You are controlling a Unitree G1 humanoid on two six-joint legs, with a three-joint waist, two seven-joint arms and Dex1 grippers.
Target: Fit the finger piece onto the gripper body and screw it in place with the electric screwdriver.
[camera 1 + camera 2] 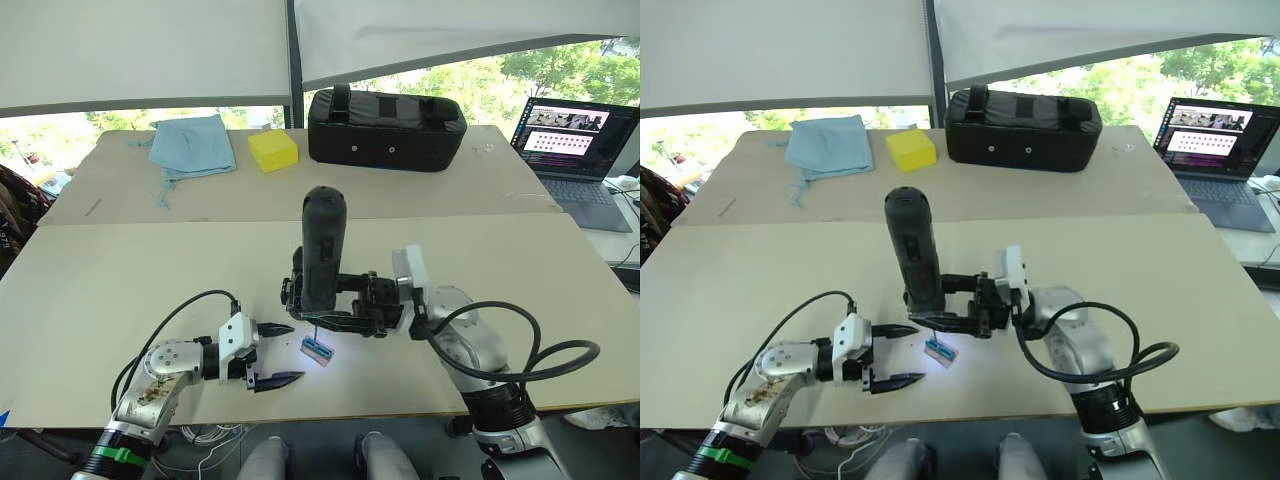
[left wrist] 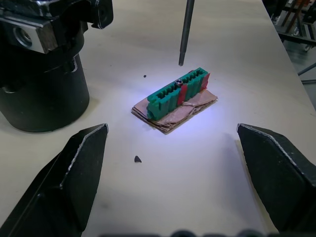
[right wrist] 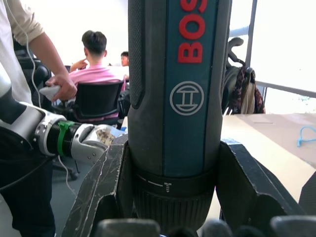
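Observation:
The electric screwdriver stands upright over the table, and my right gripper is shut on its lower barrel. Its thin bit points down, its tip just above a screw on a small green-and-red block resting on brown card. To the left of the block my left gripper is open, with a finger on each side of the block and touching nothing. The gripper body, a black block on a round base, stands close beside the screwdriver. The finger piece is out of view.
At the back of the table lie a big black zipped bag, a yellow block and a blue cloth. A laptop is open at the far right. People are beyond the table's left side.

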